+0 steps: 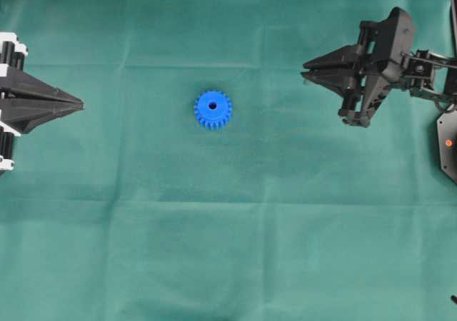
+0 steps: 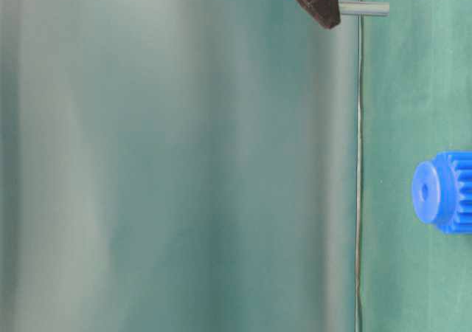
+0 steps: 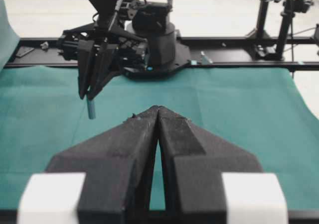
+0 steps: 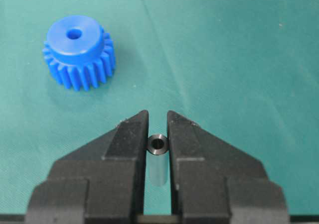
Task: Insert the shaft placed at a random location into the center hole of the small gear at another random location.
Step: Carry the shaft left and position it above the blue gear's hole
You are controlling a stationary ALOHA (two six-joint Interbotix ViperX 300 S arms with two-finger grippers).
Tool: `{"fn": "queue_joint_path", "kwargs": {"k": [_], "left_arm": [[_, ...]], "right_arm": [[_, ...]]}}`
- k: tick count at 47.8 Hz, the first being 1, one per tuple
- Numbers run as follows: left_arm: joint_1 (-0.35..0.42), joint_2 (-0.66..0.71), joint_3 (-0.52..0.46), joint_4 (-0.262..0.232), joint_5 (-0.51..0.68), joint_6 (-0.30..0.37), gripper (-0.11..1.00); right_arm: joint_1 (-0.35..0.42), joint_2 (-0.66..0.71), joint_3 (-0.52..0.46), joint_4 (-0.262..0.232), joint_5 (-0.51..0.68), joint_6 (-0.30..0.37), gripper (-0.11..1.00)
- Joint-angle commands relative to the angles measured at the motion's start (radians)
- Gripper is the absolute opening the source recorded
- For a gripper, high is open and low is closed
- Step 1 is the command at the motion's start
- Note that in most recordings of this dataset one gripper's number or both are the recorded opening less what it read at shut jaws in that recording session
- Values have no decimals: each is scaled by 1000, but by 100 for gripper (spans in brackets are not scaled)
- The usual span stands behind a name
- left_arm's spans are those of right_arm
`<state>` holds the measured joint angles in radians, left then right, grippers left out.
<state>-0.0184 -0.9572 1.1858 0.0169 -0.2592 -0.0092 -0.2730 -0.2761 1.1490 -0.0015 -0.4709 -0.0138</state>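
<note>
The small gear point(image 1: 212, 109), bright blue with teeth round its rim, lies flat on the green cloth near the middle, its dark center hole point(image 1: 212, 105) facing up. It also shows in the right wrist view point(image 4: 79, 50) with its hole point(image 4: 74, 34). My right gripper point(image 1: 307, 71) is shut on the shaft point(image 4: 158, 157), a short silvery pin held end-down between the jaws, above the cloth to the right of the gear. The shaft also shows in the left wrist view point(image 3: 91, 109) and the table-level view point(image 2: 365, 9). My left gripper point(image 1: 78, 105) is shut and empty at the far left.
The green cloth point(image 1: 228, 250) covers the whole table. A black arm base point(image 1: 446, 146) with a red light sits at the right edge. A black frame rail point(image 3: 239, 64) and camera stands run along the far side behind the right arm.
</note>
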Motion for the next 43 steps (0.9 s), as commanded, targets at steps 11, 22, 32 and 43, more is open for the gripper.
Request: {"fn": "queue_joint_path", "kwargs": {"k": [11,22,32,43], "left_arm": [[-2,8,-17,3,-6,-3,0],[-2,8,-17,2,-6,-5,0],[0,8,-17,2,-6,-5,0],[0,8,-15,2,-5,-5,0]], "right_arm": [[55,112,-144,0,-5,5,11],[100,222,-285,-2,17,-5,11],[126,291,-393,-3,55,-11,11],[135,339,-460,-3,67,-21,11]]}}
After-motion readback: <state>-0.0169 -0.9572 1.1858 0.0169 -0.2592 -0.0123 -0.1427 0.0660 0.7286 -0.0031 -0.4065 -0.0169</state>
